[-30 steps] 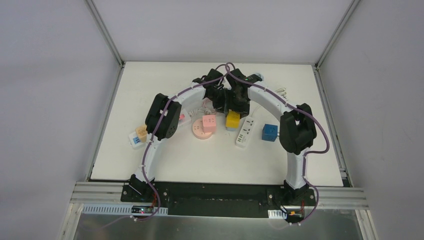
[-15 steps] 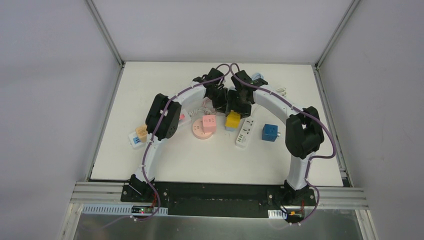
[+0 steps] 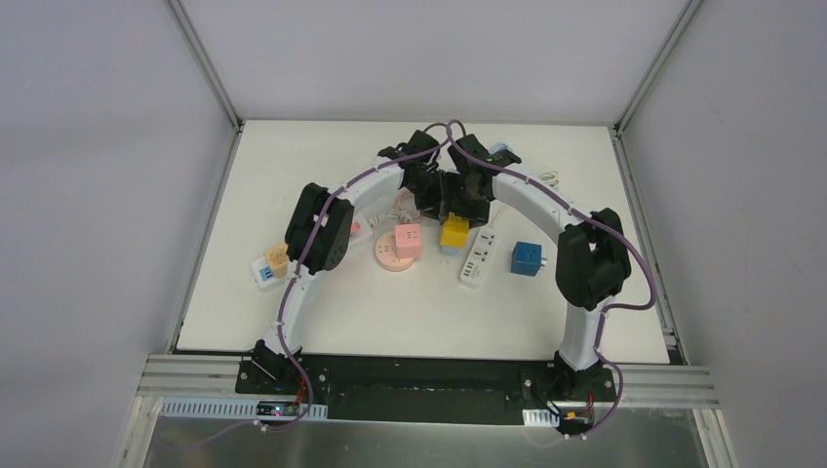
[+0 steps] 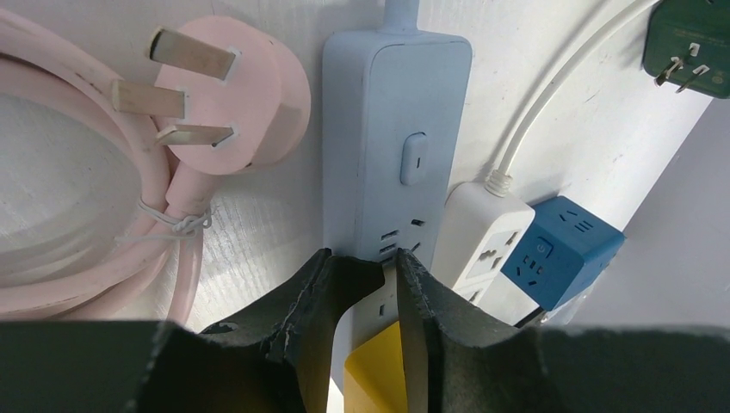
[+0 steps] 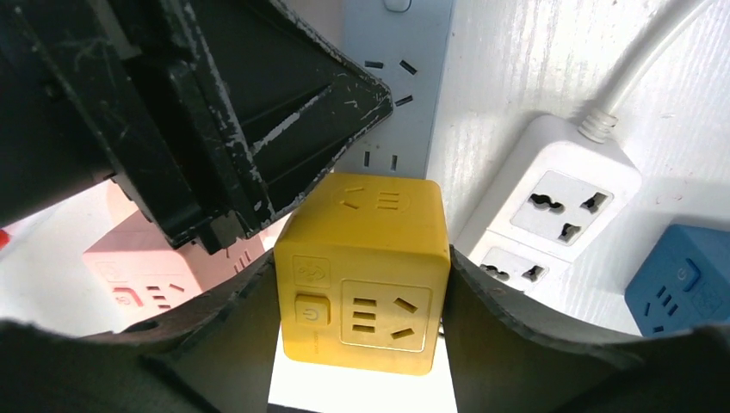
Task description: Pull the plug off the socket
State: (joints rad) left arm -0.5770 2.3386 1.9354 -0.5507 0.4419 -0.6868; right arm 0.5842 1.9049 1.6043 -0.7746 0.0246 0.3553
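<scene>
A yellow cube plug sits plugged on a pale blue power strip, mid-table in the top view. My right gripper is shut on the cube, one finger on each side face. My left gripper is partly open, its fingertips at the strip just behind the cube. In the right wrist view the left gripper's black body hangs over the strip. In the top view both wrists meet over the cube and hide most of the strip.
A white power strip and a blue cube socket lie right of the cube. A pink cube on a pink round base lies left. A pink plug with coiled cable and a green plug lie behind.
The right arm's elbow has swung a little to the right and its gripper has stayed on the yellow cube. The left arm and the cube have hardly moved.
</scene>
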